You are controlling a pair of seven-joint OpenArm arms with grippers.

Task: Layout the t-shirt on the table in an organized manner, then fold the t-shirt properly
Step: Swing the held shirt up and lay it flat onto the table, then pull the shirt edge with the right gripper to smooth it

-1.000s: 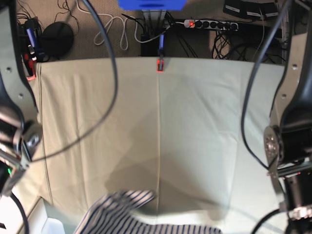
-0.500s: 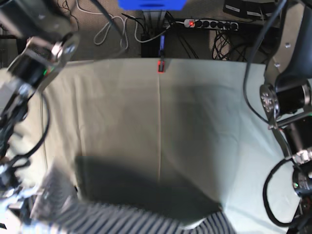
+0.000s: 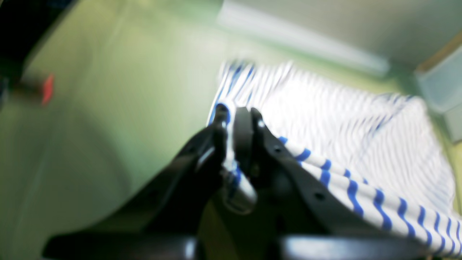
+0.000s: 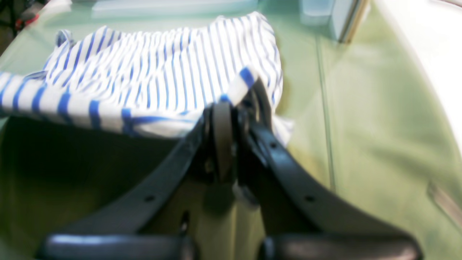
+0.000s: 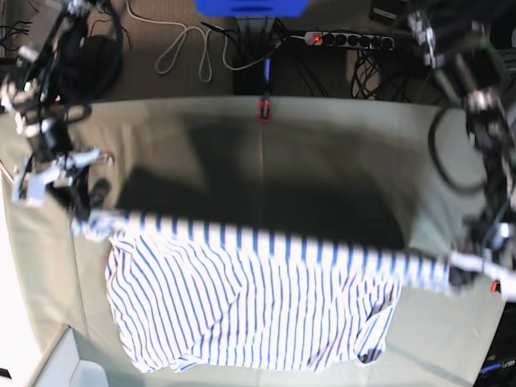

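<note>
Two end effectors hold one t-shirt (image 5: 242,310) stretched above the worktop (image 5: 322,161). Taking the red clamp (image 5: 264,109) at the worktop's far edge as the landmark, the garment hangs on the near side of it, well apart from it, spread across most of the worktop's width.

On the base view's left of the clamp, the right end effector (image 5: 81,214) is pinched tight on one end of the shirt's upper edge; the right wrist view shows its dark jaws pressed together with a striped fold of cloth sticking up between them (image 4: 231,104), and the rest of the shirt spreading away beyond the tips over the pale green cloth.

On the base view's right of the clamp and nearer the front edge, the left end effector (image 5: 472,270) is likewise clamped on the other end of that edge. In the left wrist view its jaws (image 3: 236,119) meet on a blue-striped hem, and the fabric trails off to the far side and right of the fingertips.

Between the two grips the edge runs as a taut striped band, lower at the left arm's end. Below it the shirt's body drapes toward the worktop's near edge, rumpled at its lower corners; whether it rests on the surface cannot be told.
</note>
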